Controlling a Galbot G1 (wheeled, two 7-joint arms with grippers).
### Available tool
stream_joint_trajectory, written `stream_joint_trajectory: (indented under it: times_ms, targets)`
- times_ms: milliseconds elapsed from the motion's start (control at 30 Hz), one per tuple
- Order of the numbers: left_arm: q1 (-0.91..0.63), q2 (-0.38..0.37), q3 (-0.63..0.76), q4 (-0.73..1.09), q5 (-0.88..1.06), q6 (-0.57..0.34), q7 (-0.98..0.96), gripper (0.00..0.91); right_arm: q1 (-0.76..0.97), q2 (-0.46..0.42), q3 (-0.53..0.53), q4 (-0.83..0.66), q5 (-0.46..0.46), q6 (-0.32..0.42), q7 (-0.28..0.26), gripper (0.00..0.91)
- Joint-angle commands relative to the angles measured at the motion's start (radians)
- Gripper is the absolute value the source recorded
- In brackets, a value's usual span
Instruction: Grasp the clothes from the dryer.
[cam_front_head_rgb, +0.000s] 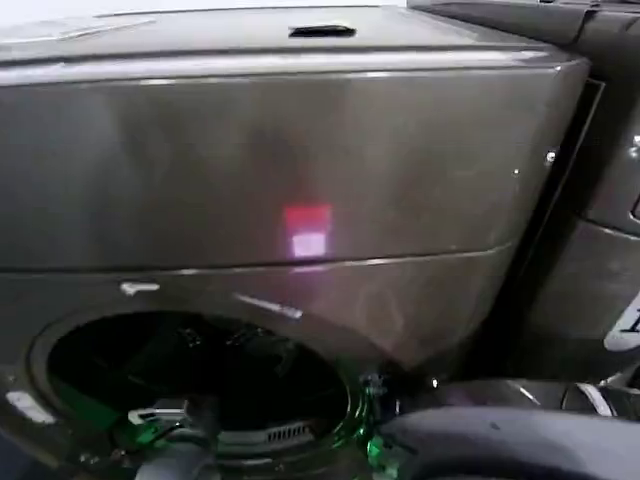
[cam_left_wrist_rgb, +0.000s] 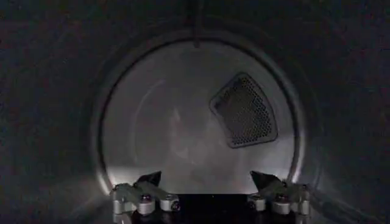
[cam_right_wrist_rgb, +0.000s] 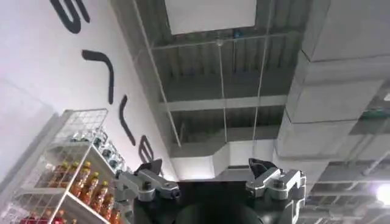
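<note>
The dryer (cam_front_head_rgb: 300, 160) is a dark bronze-grey front-loader with a small red-pink light (cam_front_head_rgb: 307, 230). Its round porthole (cam_front_head_rgb: 200, 375) stands open at the lower left of the head view. My left arm (cam_front_head_rgb: 160, 425), lit green, reaches into that mouth. In the left wrist view my left gripper (cam_left_wrist_rgb: 206, 179) is open inside the drum with nothing between its fingers. It faces the pale back wall (cam_left_wrist_rgb: 170, 122) and a perforated vent (cam_left_wrist_rgb: 244, 111). The clothes are out of view. My right gripper (cam_right_wrist_rgb: 206, 165) is open and empty, pointing up at the ceiling.
My right arm (cam_front_head_rgb: 500, 440) rests low beside the dryer's right front corner. Another dark machine (cam_front_head_rgb: 610, 150) stands close on the right. The right wrist view takes in a wire shelf of bottles (cam_right_wrist_rgb: 79, 182) and ceiling ducts (cam_right_wrist_rgb: 244, 103).
</note>
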Motion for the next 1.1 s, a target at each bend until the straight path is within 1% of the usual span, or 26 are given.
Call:
stream_joint_trajectory:
  times_ms: [33,100,167,233,267,333,500,700,833,967,1033,1100]
  targets:
    - [-0.064,-0.008,-0.003,0.071,-0.013,-0.024,0.003,0.907,0.000,0.011,0.002,0.039,-0.008,-0.039,-0.038,0.907]
    - [-0.121,-0.026,-0.002,0.123,-0.031,-0.023,0.003,0.907,-0.002,0.018,0.003,0.050,-0.020,-0.040,-0.052,0.907]
    - [-0.209,-0.063,0.002,0.191,-0.053,-0.009,0.005,0.907,-0.009,0.019,0.007,0.050,-0.041,-0.054,-0.052,0.907]
    - [-0.279,-0.099,0.006,0.258,-0.063,0.001,0.013,0.907,-0.020,0.018,0.010,0.038,-0.052,-0.028,-0.063,0.907]
    - [-0.337,-0.116,0.006,0.319,-0.060,0.005,0.018,0.907,-0.023,0.018,0.015,0.036,-0.051,-0.030,-0.064,0.907]
    - [-0.420,-0.133,0.005,0.385,-0.057,0.008,0.025,0.907,-0.025,0.018,0.022,0.033,-0.049,-0.031,-0.063,0.907]
    - [-0.581,-0.145,-0.002,0.561,-0.083,-0.003,0.052,0.907,-0.027,0.021,0.026,0.034,-0.043,-0.024,-0.067,0.907]
    - [-0.726,-0.176,-0.009,0.756,-0.071,-0.001,0.075,0.907,-0.019,0.015,0.013,0.029,-0.044,-0.018,-0.071,0.907]
    - [-0.782,-0.181,-0.012,0.861,-0.068,-0.017,0.102,0.907,-0.013,0.018,0.006,0.029,-0.043,-0.015,-0.073,0.907]
    - [-0.834,-0.169,-0.005,0.982,-0.073,-0.036,0.139,0.907,-0.014,0.022,0.010,0.027,-0.042,-0.010,-0.072,0.907]
    - [-0.891,-0.170,-0.003,1.086,-0.070,-0.047,0.187,0.907,-0.008,0.027,0.005,0.038,-0.041,-0.011,-0.068,0.907]
    - [-0.931,-0.161,0.010,1.157,-0.053,-0.029,0.283,0.907,-0.008,0.032,0.003,0.051,-0.036,-0.014,-0.068,0.907]
